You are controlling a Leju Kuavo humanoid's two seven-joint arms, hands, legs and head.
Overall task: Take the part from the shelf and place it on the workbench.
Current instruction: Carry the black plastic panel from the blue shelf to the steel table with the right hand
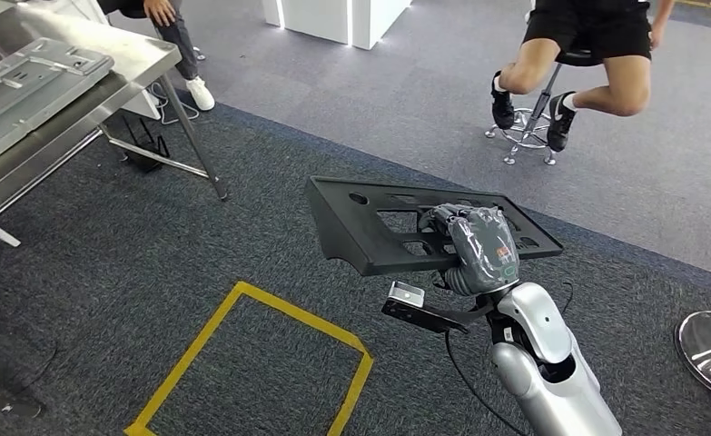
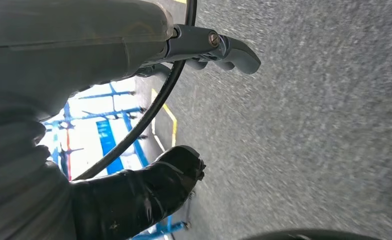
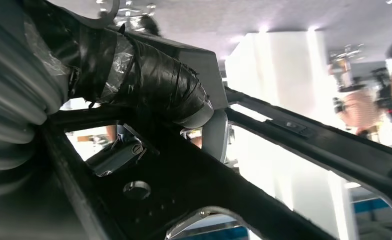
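Silver and close below the head camera, the right hand (image 1: 480, 247) grips the black part (image 1: 397, 227), holding it flat above the carpet (image 1: 270, 227). So the pickup looks done; carrying it to the steel workbench (image 1: 106, 68), well off to the left, remains. From the left wrist, the left hand (image 2: 133, 195) hangs over carpet, fingers open and holding nothing.
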